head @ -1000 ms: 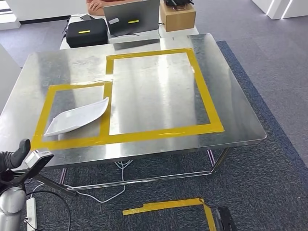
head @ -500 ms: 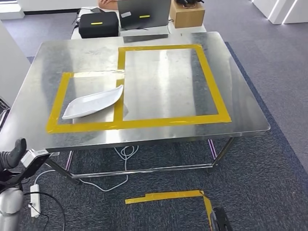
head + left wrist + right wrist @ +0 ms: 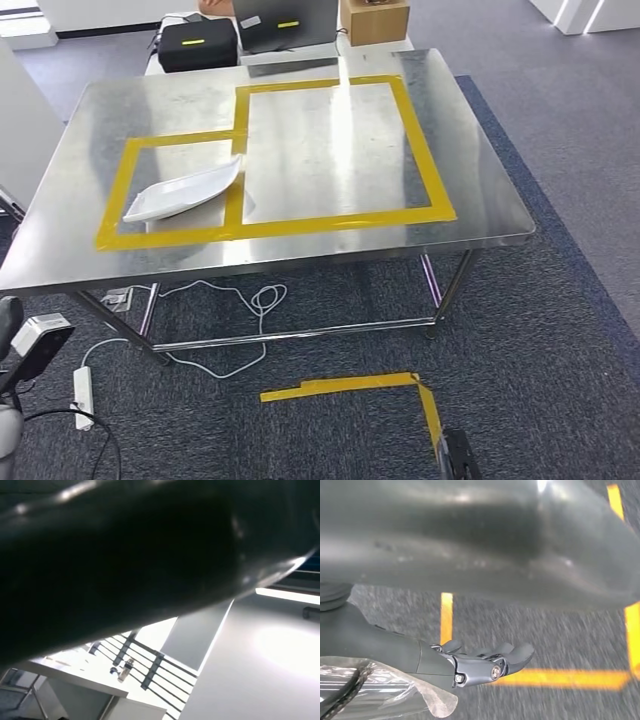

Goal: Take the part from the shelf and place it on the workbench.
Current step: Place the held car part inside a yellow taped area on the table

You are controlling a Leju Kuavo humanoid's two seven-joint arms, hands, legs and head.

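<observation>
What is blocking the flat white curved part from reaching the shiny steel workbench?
Nothing visible: the flat white curved part already lies on the shiny steel workbench, inside the smaller yellow tape frame.

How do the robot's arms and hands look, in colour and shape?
The right robot hand has dark grey, slim fingers with small silver screws, behind them a smooth dark wrist and clear plastic wrap. In the head view, the left arm is silver and rounded, with a white-and-black box.
</observation>
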